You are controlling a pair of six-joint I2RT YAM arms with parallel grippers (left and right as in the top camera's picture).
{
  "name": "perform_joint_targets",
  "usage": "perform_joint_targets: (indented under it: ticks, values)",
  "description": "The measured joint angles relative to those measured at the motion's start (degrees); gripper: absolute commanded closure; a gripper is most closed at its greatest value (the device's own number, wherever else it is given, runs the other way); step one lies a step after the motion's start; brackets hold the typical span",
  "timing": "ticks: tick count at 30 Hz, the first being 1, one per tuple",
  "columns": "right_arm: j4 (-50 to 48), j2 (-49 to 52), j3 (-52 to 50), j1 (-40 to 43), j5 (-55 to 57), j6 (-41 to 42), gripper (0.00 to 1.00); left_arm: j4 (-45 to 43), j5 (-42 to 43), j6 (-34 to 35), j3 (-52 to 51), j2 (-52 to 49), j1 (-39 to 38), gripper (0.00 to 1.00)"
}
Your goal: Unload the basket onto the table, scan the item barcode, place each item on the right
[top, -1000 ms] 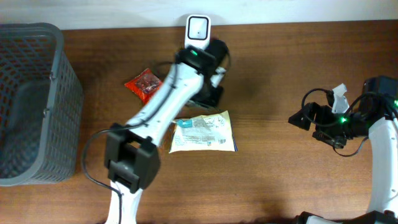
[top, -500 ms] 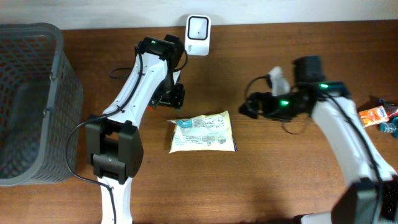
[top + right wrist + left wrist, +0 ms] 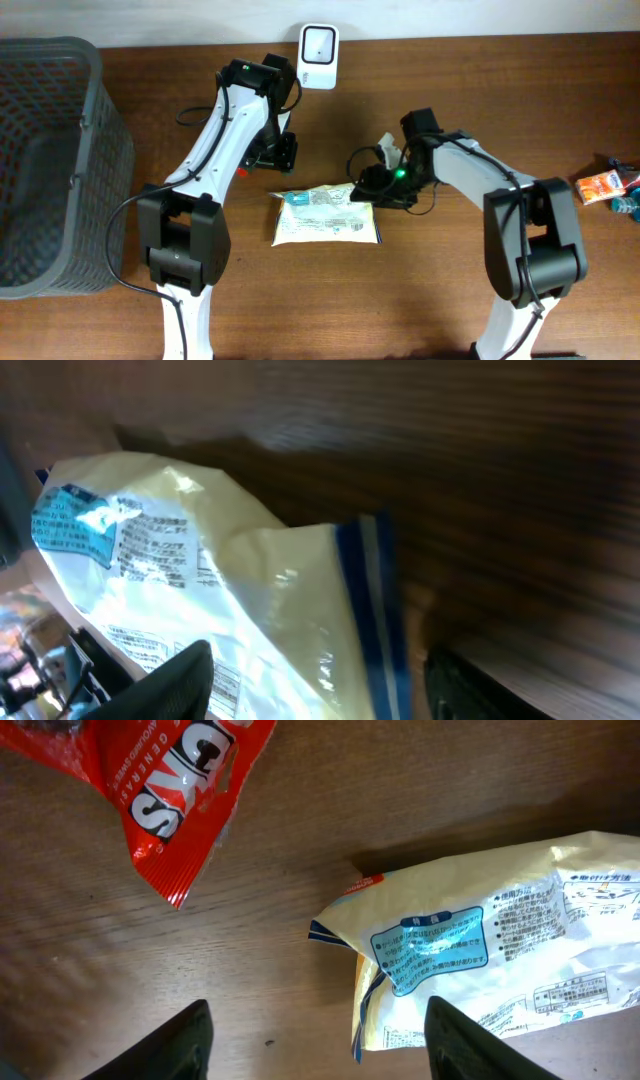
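The yellow-white food packet (image 3: pixel 327 213) lies flat on the wooden table (image 3: pixel 450 300), with bare wood open on its near side. The right gripper (image 3: pixel 370 190), arm bent in low, has its jaws apart astride the packet's far right corner; the left gripper (image 3: pixel 283 152) hangs jaws apart and empty past the packet's left end, near a red snack bag (image 3: pixel 170 790). Beyond, the white barcode scanner (image 3: pixel 318 44) stands at the far edge, a grey basket (image 3: pixel 50 160) walling the left.

- Under my left pincer (image 3: pixel 315 1045), the table (image 3: pixel 270 860) is brown wood, grained, with a dull sheen.
- Ahead of it, the red packet (image 3: pixel 170 780) is glossy plastic film.
- At my right pincer (image 3: pixel 315 690), the pale yellow packet (image 3: pixel 230 570) is shiny, crinkled plastic film.
- My fingers (image 3: pixel 185 1040) look matt black.
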State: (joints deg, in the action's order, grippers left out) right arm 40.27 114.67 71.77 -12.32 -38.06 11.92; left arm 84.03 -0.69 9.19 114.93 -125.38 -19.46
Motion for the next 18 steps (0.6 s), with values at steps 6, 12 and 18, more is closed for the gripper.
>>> perform_joint_targets:
  ticks: [6,12,18]
  values:
    - [-0.87,0.04,0.0,-1.73,0.42,0.0,0.96,0.39,0.24,-0.11,0.0,0.0,0.0,0.45]
    - [-0.5,0.02,0.0,-1.73,3.32,2.95,0.96,0.39,2.29,-0.02,0.0,0.0,0.0,0.77]
    - [0.02,0.04,0.0,-1.07,5.88,5.62,0.96,0.39,6.71,-0.37,0.0,0.0,-0.02,0.75]
